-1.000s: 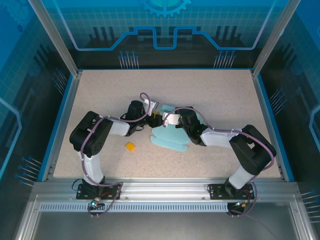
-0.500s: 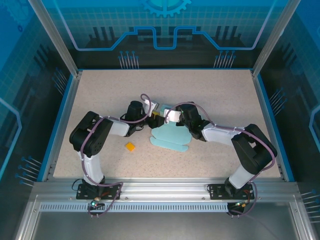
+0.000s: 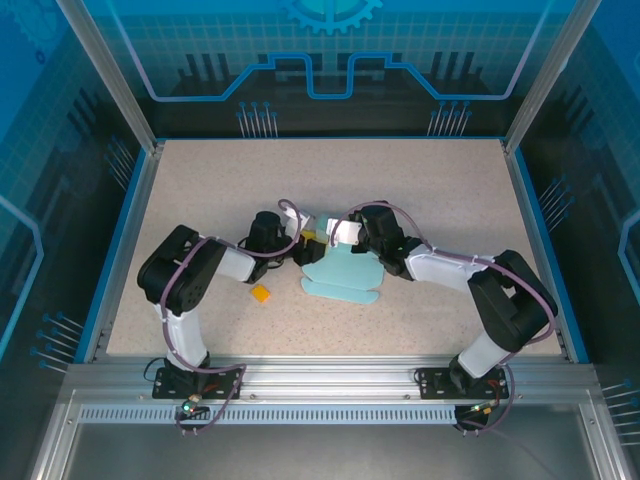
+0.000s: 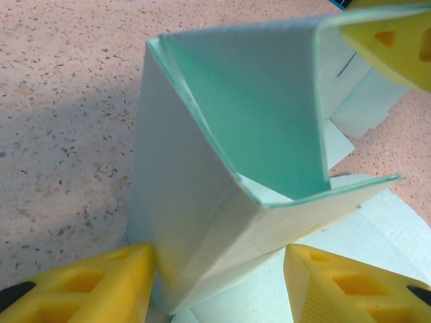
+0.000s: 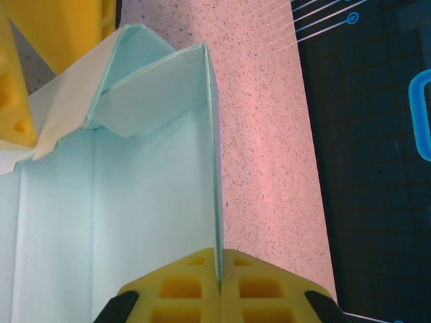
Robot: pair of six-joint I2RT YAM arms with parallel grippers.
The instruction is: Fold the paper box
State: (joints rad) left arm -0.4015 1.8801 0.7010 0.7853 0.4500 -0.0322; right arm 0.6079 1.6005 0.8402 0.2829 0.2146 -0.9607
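The pale blue paper box lies mid-table, partly folded, its near flaps flat and its far end raised. In the left wrist view the raised walls form an open corner between my yellow fingers. My left gripper is part open around that folded part, one finger against the left wall and the other at the right wall's lower edge. My right gripper is shut on the thin edge of an upright wall. From above, the left gripper and the right gripper meet at the box's far end.
A tiny orange square lies on the speckled table, left of the box and near the left arm's elbow. Blue rails and clear panels edge the table. The right gripper's finger shows above the box's far corner.
The right wrist has swung a little toward the back over the box's far end. The left wrist has drawn slightly nearer and lower. The box's near flaps shifted slightly.
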